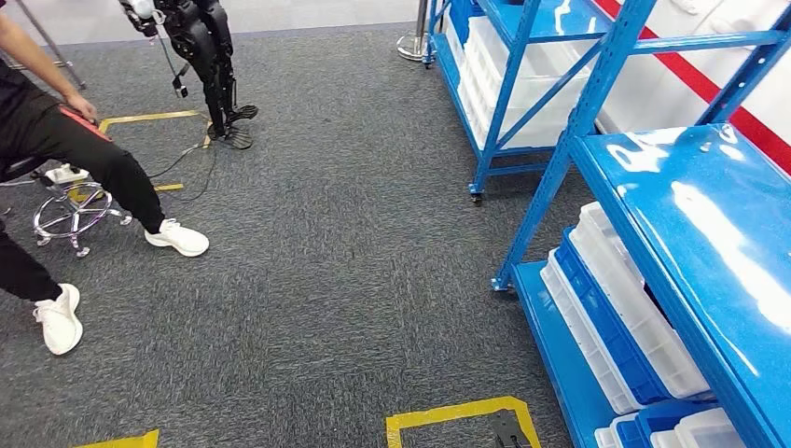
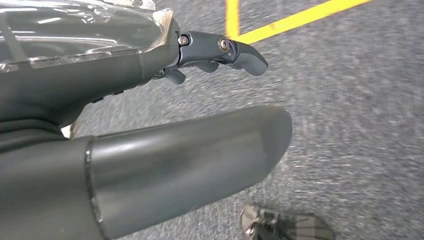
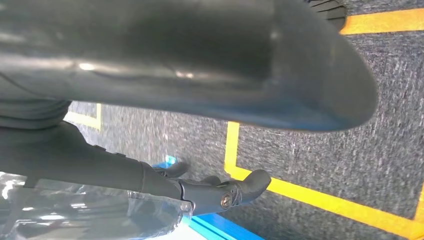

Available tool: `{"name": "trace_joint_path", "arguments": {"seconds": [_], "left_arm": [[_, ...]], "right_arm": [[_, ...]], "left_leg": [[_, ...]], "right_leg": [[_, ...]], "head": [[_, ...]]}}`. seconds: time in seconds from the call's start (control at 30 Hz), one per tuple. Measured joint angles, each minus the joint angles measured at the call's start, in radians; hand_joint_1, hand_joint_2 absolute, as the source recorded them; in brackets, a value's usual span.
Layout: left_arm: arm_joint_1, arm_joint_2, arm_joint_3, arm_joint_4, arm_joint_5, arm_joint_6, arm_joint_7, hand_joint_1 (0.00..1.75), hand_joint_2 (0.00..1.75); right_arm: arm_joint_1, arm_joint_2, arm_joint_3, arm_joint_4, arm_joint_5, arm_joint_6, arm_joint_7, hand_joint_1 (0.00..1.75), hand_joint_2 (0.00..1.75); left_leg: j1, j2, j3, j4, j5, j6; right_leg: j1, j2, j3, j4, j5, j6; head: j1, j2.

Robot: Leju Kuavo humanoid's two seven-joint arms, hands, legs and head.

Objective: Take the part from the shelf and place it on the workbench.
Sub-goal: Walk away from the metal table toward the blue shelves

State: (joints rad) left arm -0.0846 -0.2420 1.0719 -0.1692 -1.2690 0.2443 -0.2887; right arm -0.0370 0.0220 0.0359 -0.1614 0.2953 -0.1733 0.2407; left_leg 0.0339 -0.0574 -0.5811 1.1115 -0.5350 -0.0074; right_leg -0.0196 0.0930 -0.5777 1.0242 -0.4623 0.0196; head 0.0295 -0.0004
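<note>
Shelf (image 1: 653,215), blue steel, stands at the right edge of the grey carpet (image 1: 354,243); no part can be told among its contents.
White and blue bins (image 1: 620,317) sit on its lower level. Left hand (image 2: 210,55) hangs over carpet beside yellow floor tape (image 2: 295,20), fingers loosely apart, holding nothing. Right hand (image 3: 220,190) likewise, fingers apart, nothing held. A seated person (image 1: 65,149) is at the carpet's left edge.
</note>
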Motion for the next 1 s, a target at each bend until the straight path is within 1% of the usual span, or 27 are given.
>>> {"name": "trace_joint_path", "arguments": {"seconds": [0.03, 0.07, 0.13, 0.17, 0.23, 0.27, 0.3, 0.33, 0.37, 0.4, 0.43, 0.47, 0.5, 0.53, 0.57, 0.6, 0.63, 0.67, 0.73, 0.77, 0.8, 0.83, 0.87, 0.9, 0.93, 0.97, 1.0], "left_arm": [[0.000, 0.000, 0.000, 0.000, -0.001, -0.002, 0.003, 0.00, 0.00], [-0.001, 0.000, 0.000, 0.000, -0.002, -0.004, 0.008, 0.00, 0.00], [-0.003, 0.000, 0.000, 0.000, -0.003, -0.007, 0.020, 0.00, 0.00], [-0.005, 0.001, 0.000, 0.000, -0.003, -0.007, 0.024, 0.00, 0.00], [-0.006, 0.001, 0.000, 0.000, -0.003, -0.007, 0.029, 0.00, 0.00], [-0.006, 0.002, 0.000, 0.000, -0.003, -0.007, 0.031, 0.00, 0.00], [-0.005, 0.002, 0.000, 0.000, -0.003, -0.007, 0.033, 0.00, 0.00], [-0.005, 0.002, 0.000, 0.000, -0.003, -0.007, 0.035, 0.00, 0.00], [-0.005, 0.002, 0.000, 0.000, -0.003, -0.007, 0.036, 0.00, 0.00], [-0.006, 0.002, 0.000, 0.000, -0.004, -0.007, 0.036, 0.00, 0.00], [-0.007, 0.002, 0.000, 0.000, -0.005, -0.008, 0.036, 0.00, 0.00], [-0.008, 0.002, 0.000, 0.000, -0.006, -0.008, 0.037, 0.00, 0.00], [-0.009, 0.002, 0.000, 0.000, -0.008, -0.010, 0.037, 0.00, 0.00], [-0.009, 0.002, 0.000, 0.000, -0.010, -0.011, 0.038, 0.00, 0.00], [-0.010, 0.002, -0.001, 0.000, -0.012, -0.013, 0.039, 0.00, 0.00], [-0.012, 0.001, -0.001, 0.000, -0.014, -0.015, 0.041, 0.00, 0.00], [-0.013, 0.001, -0.001, 0.000, -0.016, -0.016, 0.042, 0.00, 0.00], [-0.015, 0.000, -0.001, 0.000, -0.018, -0.017, 0.044, 0.00, 0.00], [-0.017, -0.002, -0.001, 0.000, -0.019, -0.018, 0.044, 0.00, 0.00], [-0.017, -0.002, -0.002, 0.000, -0.019, -0.018, 0.044, 0.00, 0.00], [-0.016, -0.002, -0.002, 0.000, -0.020, -0.018, 0.044, 0.00, 0.00], [-0.014, -0.001, -0.002, 0.000, -0.020, -0.018, 0.045, 0.00, 0.00], [-0.013, -0.001, -0.002, 0.000, -0.020, -0.018, 0.045, 0.00, 0.00], [-0.013, -0.001, -0.002, 0.000, -0.019, -0.018, 0.046, 0.00, 0.00], [-0.013, 0.000, -0.002, 0.000, -0.019, -0.018, 0.046, 0.00, 0.00], [-0.013, 0.001, -0.002, 0.000, -0.019, -0.018, 0.046, 0.00, 0.00], [-0.013, 0.001, -0.002, 0.000, -0.019, -0.018, 0.046, 0.00, 0.00]], "right_arm": [[-0.001, 0.000, 0.000, 0.000, -0.002, 0.001, 0.000, 0.00, 0.00], [-0.002, 0.000, 0.000, 0.000, -0.004, 0.001, 0.000, 0.00, 0.00], [0.002, -0.002, 0.000, 0.000, -0.006, 0.002, 0.000, 0.00, 0.00], [0.004, -0.002, 0.000, 0.000, -0.006, 0.002, 0.000, 0.00, 0.00], [0.004, -0.001, 0.000, 0.000, -0.007, 0.003, 0.000, 0.00, 0.00], [0.001, -0.001, 0.000, 0.000, -0.007, 0.003, 0.000, 0.00, 0.00], [-0.003, -0.001, 0.000, 0.000, -0.008, 0.003, 0.000, 0.00, 0.00], [-0.005, -0.001, 0.000, 0.000, -0.008, 0.003, 0.000, 0.00, 0.00], [-0.005, -0.001, 0.000, 0.000, -0.008, 0.003, 0.000, 0.00, 0.00], [-0.003, -0.002, 0.000, 0.000, -0.009, 0.003, 0.000, 0.00, 0.00], [-0.002, -0.002, 0.000, 0.000, -0.010, 0.003, 0.000, 0.00, 0.00], [-0.002, -0.002, 0.000, 0.000, -0.011, 0.003, 0.001, 0.00, 0.00], [-0.004, -0.002, 0.000, 0.000, -0.013, 0.003, 0.001, 0.00, 0.00], [-0.006, -0.002, 0.000, 0.000, -0.014, 0.003, 0.002, 0.00, 0.00], [-0.008, -0.003, 0.000, 0.000, -0.015, 0.003, 0.002, 0.00, 0.00], [-0.009, -0.003, 0.000, 0.000, -0.016, 0.003, 0.004, 0.00, 0.00], [-0.008, -0.004, 0.000, 0.000, -0.016, 0.003, 0.006, 0.00, 0.00], [-0.005, -0.004, 0.000, 0.000, -0.017, 0.003, 0.008, 0.00, 0.00], [-0.002, -0.003, 0.000, 0.000, -0.017, 0.003, 0.009, 0.00, 0.00], [-0.003, -0.003, 0.000, 0.000, -0.017, 0.003, 0.010, 0.00, 0.00], [-0.005, -0.002, 0.000, 0.000, -0.017, 0.003, 0.010, 0.00, 0.00], [-0.006, -0.002, 0.000, 0.000, -0.017, 0.003, 0.010, 0.00, 0.00], [-0.006, -0.002, 0.000, 0.000, -0.017, 0.003, 0.010, 0.00, 0.00], [-0.004, -0.002, 0.000, 0.000, -0.017, 0.003, 0.010, 0.00, 0.00], [-0.002, -0.002, 0.000, 0.000, -0.016, 0.003, 0.010, 0.00, 0.00], [-0.001, -0.002, 0.000, 0.000, -0.015, 0.003, 0.010, 0.00, 0.00], [-0.001, -0.002, 0.000, 0.000, -0.014, 0.003, 0.010, 0.00, 0.00]], "left_leg": [[0.002, -0.021, 0.016, -0.039, 0.013, 0.000], [0.001, -0.035, 0.023, -0.057, 0.014, 0.003], [-0.006, -0.017, 0.023, -0.062, 0.016, 0.017], [-0.008, -0.005, 0.025, -0.066, 0.020, 0.026], [-0.009, 0.023, 0.029, -0.076, 0.026, 0.041], [-0.012, 0.039, 0.030, -0.078, 0.026, 0.046], [-0.014, 0.055, 0.030, -0.078, 0.026, 0.049], [-0.016, 0.071, 0.030, -0.078, 0.025, 0.050], [-0.017, 0.086, 0.030, -0.078, 0.024, 0.051], [-0.017, 0.098, 0.030, -0.078, 0.022, 0.051], [-0.018, 0.111, 0.032, -0.078, 0.021, 0.049], [-0.018, 0.122, 0.035, -0.078, 0.019, 0.047], [-0.021, 0.133, 0.038, -0.078, 0.015, 0.042], [-0.023, 0.143, 0.041, -0.078, 0.012, 0.037], [-0.026, 0.152, 0.045, -0.078, 0.008, 0.031], [-0.027, 0.162, 0.049, -0.080, 0.005, 0.026], [-0.026, 0.172, 0.054, -0.083, 0.003, 0.021], [-0.024, 0.168, 0.057, -0.082, -0.001, 0.016], [-0.019, 0.121, 0.044, -0.041, -0.031, 0.008], [-0.016, 0.090, 0.021, 0.011, -0.060, 0.006], [-0.016, 0.068, -0.011, 0.074, -0.093, 0.005], [-0.016, 0.060, -0.045, 0.137, -0.118, 0.005], [-0.015, 0.056, -0.070, 0.179, -0.128, 0.004], [-0.014, 0.055, -0.080, 0.185, -0.116, 0.003], [-0.011, 0.053, -0.072, 0.155, -0.085, 0.002], [-0.007, 0.043, -0.049, 0.097, -0.045, 0.001], [-0.001, 0.019, -0.023, 0.036, -0.012, -0.001]], "right_leg": [[0.001, 0.012, -0.005, 0.004, -0.001, 0.006], [0.003, 0.023, -0.012, 0.007, 0.000, 0.014], [0.001, 0.043, -0.022, 0.004, 0.005, 0.029], [0.000, 0.036, -0.028, 0.009, 0.006, 0.034], [-0.001, -0.016, -0.064, 0.069, -0.018, 0.034], [-0.001, -0.048, -0.094, 0.127, -0.041, 0.032], [-0.001, -0.068, -0.128, 0.195, -0.067, 0.032], [-0.001, -0.076, -0.157, 0.252, -0.084, 0.033], [-0.002, -0.080, -0.172, 0.282, -0.091, 0.037], [-0.002, -0.084, -0.167, 0.275, -0.083, 0.043], [-0.002, -0.092, -0.141, 0.228, -0.063, 0.049], [-0.001, -0.114, -0.099, 0.154, -0.039, 0.054], [0.003, -0.141, -0.061, 0.085, -0.019, 0.054], [0.008, -0.163, -0.031, 0.033, -0.005, 0.049], [0.014, -0.177, -0.016, 0.007, 0.000, 0.041], [0.019, -0.174, -0.018, 0.003, -0.001, 0.034], [0.020, -0.161, -0.016, 0.001, 0.000, 0.027], [0.014, -0.148, -0.015, -0.003, 0.002, 0.020], [0.003, -0.124, -0.007, -0.010, 0.007, 0.004], [-0.002, -0.112, -0.006, -0.012, 0.009, -0.003], [0.000, -0.099, -0.006, -0.012, 0.009, -0.008], [0.001, -0.084, -0.006, -0.012, 0.009, -0.012], [0.003, -0.070, -0.005, -0.012, 0.008, -0.012], [0.003, -0.055, -0.004, -0.011, 0.008, -0.012], [0.003, -0.039, -0.003, -0.011, 0.008, -0.012], [0.002, -0.024, -0.001, -0.009, 0.007, -0.010], [0.002, -0.011, -0.002, -0.006, 0.006, -0.007]], "head": [[0.001, 0.000], [0.002, 0.000], [0.002, 0.000], [0.002, 0.000], [0.004, 0.000], [0.005, 0.000], [0.006, 0.000], [0.006, 0.000], [0.006, 0.000], [0.006, 0.000], [0.006, 0.000], [0.006, 0.000], [0.006, 0.000], [0.005, 0.000], [0.005, 0.000], [0.004, 0.000], [0.004, 0.000], [0.004, 0.000], [0.003, 0.000], [0.001, 0.000], [0.001, 0.000], [0.000, 0.000], [-0.001, 0.000], [-0.001, 0.000], [-0.001, 0.000], [-0.001, 0.000], [-0.001, 0.000]]}}
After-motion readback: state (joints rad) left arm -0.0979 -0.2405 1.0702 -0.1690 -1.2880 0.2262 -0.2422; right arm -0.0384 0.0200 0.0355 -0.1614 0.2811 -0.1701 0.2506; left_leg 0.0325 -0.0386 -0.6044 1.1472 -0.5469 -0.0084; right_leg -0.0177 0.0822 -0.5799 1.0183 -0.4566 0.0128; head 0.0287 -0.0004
